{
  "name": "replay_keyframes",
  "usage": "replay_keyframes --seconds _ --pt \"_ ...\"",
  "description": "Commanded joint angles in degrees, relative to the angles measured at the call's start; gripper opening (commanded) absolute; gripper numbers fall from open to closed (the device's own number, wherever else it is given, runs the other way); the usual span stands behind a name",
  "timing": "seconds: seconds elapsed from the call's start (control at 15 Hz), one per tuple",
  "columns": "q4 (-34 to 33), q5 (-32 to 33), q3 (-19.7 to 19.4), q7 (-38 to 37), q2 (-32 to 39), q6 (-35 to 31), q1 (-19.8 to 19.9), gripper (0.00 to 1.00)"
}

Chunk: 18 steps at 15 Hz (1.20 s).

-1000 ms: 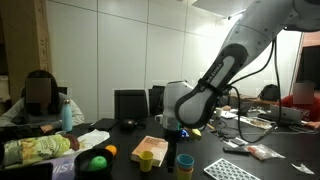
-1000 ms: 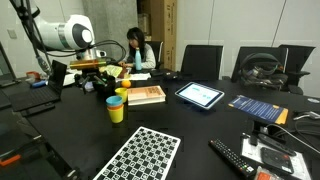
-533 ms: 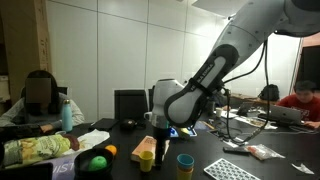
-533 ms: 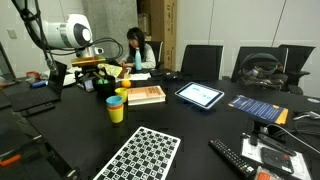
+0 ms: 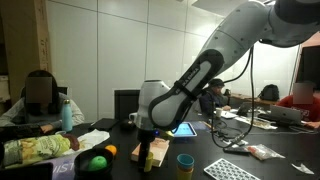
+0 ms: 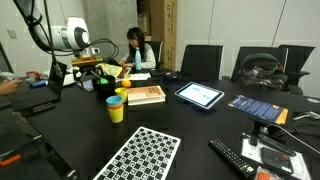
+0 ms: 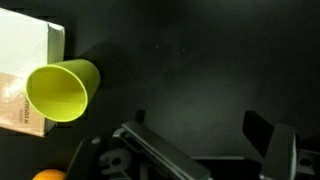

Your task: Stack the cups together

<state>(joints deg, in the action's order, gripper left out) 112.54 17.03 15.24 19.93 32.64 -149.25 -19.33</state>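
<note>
In the wrist view a yellow cup stands open side up beside the corner of a book. My gripper is open, its fingers wide apart over bare dark table to the right of that cup, nothing between them. In an exterior view the gripper hangs over bare table, clear of the book, with a yellow cup partly hidden behind it and a light blue cup to the right. In an exterior view a yellow cup has a light blue cup at its rim; I cannot tell whether they are nested.
A green ball and an orange ball lie near a teal bottle. A tablet and a checkerboard sheet lie on the black table. A person sits at the far side.
The arm has moved a little sideways at the same height, bringing the gripper over bare table near the book and the cup beside it. The gripper stays open and the cups have not moved.
</note>
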Motion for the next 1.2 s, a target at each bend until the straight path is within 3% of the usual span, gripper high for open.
replay_keyframes --seconds 0.0,0.6,1.13 --pt "-7.65 1.79 -0.6 0.27 3.98 1.51 -1.85 1.0" --pt "-19.95 4.17 -4.01 0.42 10.58 4.2 -2.88 1.0" --pt "-21.42 1.81 -3.68 1.91 12.37 10.57 0.08 1.0"
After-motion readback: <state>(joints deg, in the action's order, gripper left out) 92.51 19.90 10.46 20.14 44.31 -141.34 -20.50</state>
